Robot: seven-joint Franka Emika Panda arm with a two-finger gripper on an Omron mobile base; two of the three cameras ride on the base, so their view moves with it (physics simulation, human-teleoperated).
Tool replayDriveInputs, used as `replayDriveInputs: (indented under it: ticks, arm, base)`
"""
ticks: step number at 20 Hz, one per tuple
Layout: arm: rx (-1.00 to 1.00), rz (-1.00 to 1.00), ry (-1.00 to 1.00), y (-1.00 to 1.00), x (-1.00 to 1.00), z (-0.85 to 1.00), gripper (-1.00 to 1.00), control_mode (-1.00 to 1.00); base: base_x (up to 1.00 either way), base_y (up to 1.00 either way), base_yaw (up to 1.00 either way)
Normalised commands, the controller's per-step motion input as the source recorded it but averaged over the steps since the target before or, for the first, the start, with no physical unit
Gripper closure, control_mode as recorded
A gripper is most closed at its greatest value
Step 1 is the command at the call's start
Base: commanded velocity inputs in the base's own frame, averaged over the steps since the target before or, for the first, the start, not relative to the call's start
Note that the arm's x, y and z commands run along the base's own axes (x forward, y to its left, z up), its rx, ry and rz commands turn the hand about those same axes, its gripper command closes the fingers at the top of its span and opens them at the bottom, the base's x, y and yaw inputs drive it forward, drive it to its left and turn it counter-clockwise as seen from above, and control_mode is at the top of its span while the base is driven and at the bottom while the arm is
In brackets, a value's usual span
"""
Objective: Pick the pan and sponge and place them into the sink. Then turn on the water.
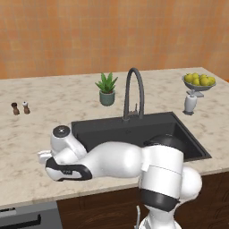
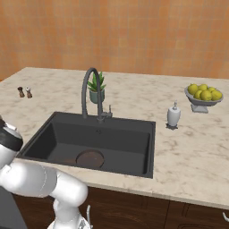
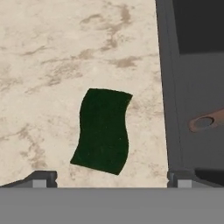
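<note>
Below hand, sponge [image 3: 102,130] flat on counter [image 3: 48,65], green face up, beside sink [image 3: 175,113] rim; fingers [image 3: 40,178] spread wide. Risk: thin sponge slips out; fingertip clips rim.

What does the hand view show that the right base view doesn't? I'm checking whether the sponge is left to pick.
Hand view: the sponge, green face up, lies on the counter beside the rim of the sink. The open tool is over it, tips wide to either side.
Right base view: the faucet, potted plant, soap dispenser, fruit bowl and two shakers.
Both: the sink, the counter, and the pan lying in the basin; the hand view catches its looped handle.
</note>
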Motion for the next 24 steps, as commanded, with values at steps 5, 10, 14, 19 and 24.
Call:
replayDriveInputs:
  ticks: [5,10,14,19,24]
  arm:
    - [0.00,0.00,0.00,0.01,0.13,-0.17,-1.00,-1.00]
    - [0.00,0.00,0.00,0.06,0.19,-0.24,-1.00,-1.00]
    - [0.00,0.00,0.00,0.03,0.16,-0.27,-1.00,-1.00]
    - [0.00,0.00,0.00,0.04,0.14,-0.32,-1.00,-1.00]
    - [-0.02,0.00,0.00,0.15,0.11,-0.40,1.00,-1.00]
  base:
    - [0.00,0.00,0.00]
    - [0.00,0.00,0.00]
    - [0.00,0.00,0.00]
    - [0.00,0.00,0.00]
    - [0.00,0.00,0.00]
